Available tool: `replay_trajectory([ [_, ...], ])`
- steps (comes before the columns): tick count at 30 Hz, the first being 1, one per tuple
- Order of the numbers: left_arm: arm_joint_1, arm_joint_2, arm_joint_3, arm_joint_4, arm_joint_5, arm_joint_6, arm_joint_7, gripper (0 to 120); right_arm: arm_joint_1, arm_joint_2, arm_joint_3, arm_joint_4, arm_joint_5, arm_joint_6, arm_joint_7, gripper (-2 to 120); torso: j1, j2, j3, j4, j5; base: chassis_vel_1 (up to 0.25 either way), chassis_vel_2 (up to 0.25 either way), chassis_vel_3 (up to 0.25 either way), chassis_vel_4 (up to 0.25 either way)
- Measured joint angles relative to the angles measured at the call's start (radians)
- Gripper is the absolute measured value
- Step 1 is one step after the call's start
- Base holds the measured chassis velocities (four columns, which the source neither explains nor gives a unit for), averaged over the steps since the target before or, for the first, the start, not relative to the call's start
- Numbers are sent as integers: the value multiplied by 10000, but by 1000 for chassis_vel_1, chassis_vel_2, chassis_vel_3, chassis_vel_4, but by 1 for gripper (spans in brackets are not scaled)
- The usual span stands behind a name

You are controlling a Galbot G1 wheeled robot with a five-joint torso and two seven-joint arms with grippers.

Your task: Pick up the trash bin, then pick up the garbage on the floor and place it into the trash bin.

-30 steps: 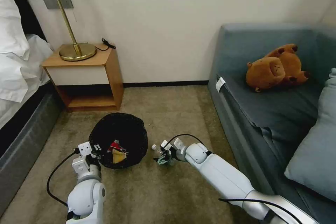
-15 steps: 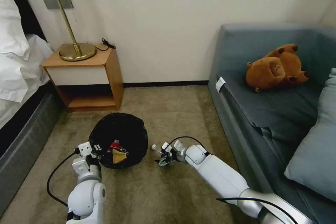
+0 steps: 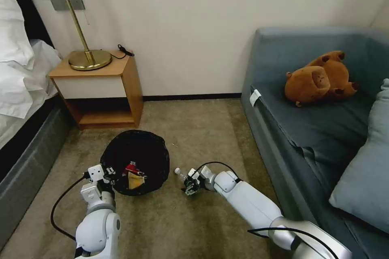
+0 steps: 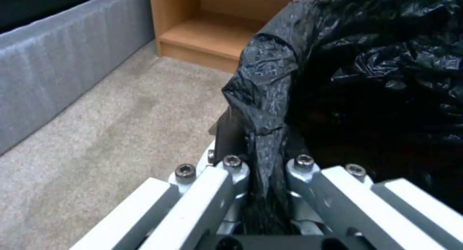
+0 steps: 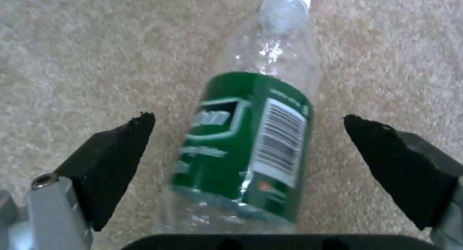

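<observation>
Pinching the trash bin rim, the left gripper holds it, while the right gripper straddles the bottle, jaws spread.

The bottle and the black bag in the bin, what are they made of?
The bottle looks like clear thin plastic: you see carpet through it, and its green label is glossy. The bag looks like thin shiny plastic film, crinkled and creased where the left hand pinches it.
</observation>
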State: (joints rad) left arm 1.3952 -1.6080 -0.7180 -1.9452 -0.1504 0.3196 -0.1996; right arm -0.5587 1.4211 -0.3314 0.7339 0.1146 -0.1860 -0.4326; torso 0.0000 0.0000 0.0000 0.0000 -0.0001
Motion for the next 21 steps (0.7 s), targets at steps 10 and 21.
replay_trajectory([
  [10, 26, 0, -28, -89, -9, 2, 1, 3, -42, 182, 151, -450, -220, 192, -58, 100, 0, 0, 0, 0, 1, 0, 0, 0, 0],
  [21, 3, 0, 37, -89, 16, 13, -7, 3, -107, 192, 360, -609, -285, 544, -192, 70, 0, 0, 0, -1, 1, 0, 0, 0, 0],
])
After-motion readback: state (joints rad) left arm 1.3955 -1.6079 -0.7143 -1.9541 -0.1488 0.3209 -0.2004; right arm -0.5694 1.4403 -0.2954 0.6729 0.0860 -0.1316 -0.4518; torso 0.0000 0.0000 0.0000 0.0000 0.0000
